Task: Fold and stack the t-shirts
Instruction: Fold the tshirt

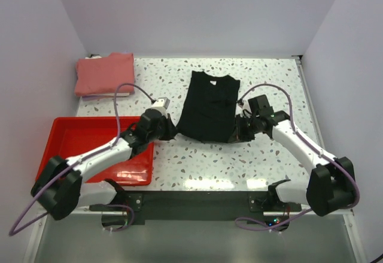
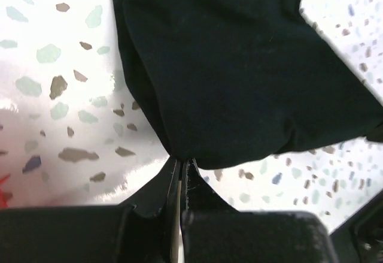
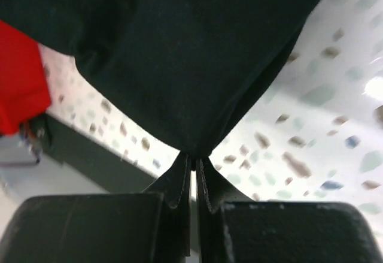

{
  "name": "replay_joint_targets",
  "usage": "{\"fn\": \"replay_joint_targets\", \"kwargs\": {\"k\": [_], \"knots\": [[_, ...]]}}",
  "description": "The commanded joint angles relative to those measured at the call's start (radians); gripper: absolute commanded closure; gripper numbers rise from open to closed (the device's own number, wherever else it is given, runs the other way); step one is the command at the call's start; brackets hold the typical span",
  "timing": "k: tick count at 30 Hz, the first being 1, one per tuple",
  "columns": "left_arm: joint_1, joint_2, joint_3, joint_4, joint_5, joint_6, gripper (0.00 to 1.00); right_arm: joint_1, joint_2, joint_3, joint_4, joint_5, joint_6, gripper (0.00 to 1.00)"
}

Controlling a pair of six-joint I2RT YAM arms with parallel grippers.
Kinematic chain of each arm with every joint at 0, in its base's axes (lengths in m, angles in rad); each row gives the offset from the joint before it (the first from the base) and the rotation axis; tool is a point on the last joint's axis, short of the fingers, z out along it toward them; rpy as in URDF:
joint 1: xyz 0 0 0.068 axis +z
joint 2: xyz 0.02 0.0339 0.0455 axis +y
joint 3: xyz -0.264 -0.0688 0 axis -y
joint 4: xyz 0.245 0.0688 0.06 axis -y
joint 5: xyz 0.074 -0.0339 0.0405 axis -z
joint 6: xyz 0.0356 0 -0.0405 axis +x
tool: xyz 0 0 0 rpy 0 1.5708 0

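– Two pinches are on the black t-shirt [image 1: 209, 104], one at each hem corner. Left fingers [image 2: 187, 182] are closed tight on the left corner, with cloth bunched into the tips. Right fingers [image 3: 184, 176] are the same on the right corner. The shirt's far part lies flat mid-tabletop [image 1: 197, 161], collar toward the far edge, hem held up toward the near edge.

– Step in hand, as you read it?

– A hem-to-collar fold, I'd judge. To do it well, keep both corners together and level, just high enough for the hem to clear the cloth beneath. Carry them toward the far edge on parallel lines, keeping the hem taut between the arms so it neither sags nor twists. Lay it square on the shoulders before letting go. Both grips sit at the very edge of the cloth, so a jerk could slip one.

– Surface?

– Speckled and glossy, with glare patches by the near edge. It looks slick, so the lower layer may drag along if the lift is too low.

– Room?

– Bare tabletop runs from the collar to the far edge, probably enough. The pink t-shirt [image 1: 105, 74] lies folded at the far left corner, well apart. A red tray [image 1: 90, 140] lies along the left edge under the left arm. White walls close in on three sides.
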Motion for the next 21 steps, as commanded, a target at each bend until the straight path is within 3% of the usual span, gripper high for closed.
{"fn": "replay_joint_targets", "kwargs": {"k": [1, 9, 13, 21], "knots": [[-0.031, -0.172, -0.031, -0.131, -0.114, -0.067, 1.00, 0.045, -0.048, -0.016, -0.165, -0.186, -0.022, 1.00], [-0.045, -0.506, -0.061, -0.325, -0.168, -0.143, 1.00, 0.121, -0.119, 0.070, -0.438, -0.394, -0.103, 1.00], [-0.045, -0.595, -0.040, -0.378, -0.179, -0.163, 1.00, 0.121, -0.154, 0.090, -0.494, -0.524, -0.099, 1.00], [-0.043, -0.678, 0.035, -0.447, -0.214, -0.139, 1.00, 0.122, -0.206, 0.147, -0.587, -0.577, -0.063, 1.00]]}}
